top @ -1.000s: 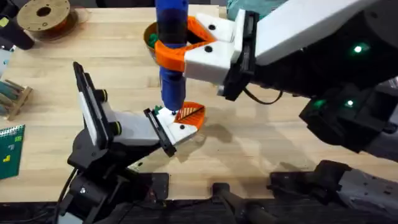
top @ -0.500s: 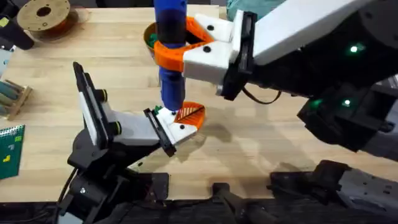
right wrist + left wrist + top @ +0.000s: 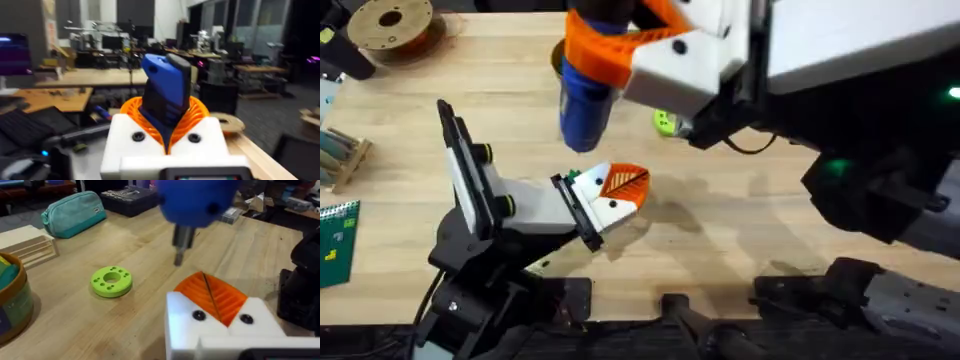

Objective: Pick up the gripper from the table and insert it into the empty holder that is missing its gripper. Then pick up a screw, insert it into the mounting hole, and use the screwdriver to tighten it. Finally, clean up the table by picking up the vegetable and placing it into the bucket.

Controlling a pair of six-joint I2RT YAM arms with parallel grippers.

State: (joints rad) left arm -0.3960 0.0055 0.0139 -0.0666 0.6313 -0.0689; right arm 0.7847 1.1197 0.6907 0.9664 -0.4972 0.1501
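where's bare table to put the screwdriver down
Bare wood lies right of the left gripper, running toward the right arm's base, and along the far left between the spool and the wooden rack. It is crowded around the green disc, the tub and under the raised screwdriver.

Overhead light: even brightness is washing the pale wooden table (image 3: 720, 240), with no hard glare.
Shadows: soft grey ones are lying on the wood at about 4 o'clock of the left gripper (image 3: 616, 196).
Overhead blur: the raised right gripper (image 3: 620, 50) and the screwdriver (image 3: 585, 105) are showing large and smeared.
Left wrist focus: the screwdriver is blurring close up; the green disc (image 3: 111, 281) is staying fairly crisp.
Right wrist light: the room behind is looking dim, with purple glows at 9 and 3 o'clock.
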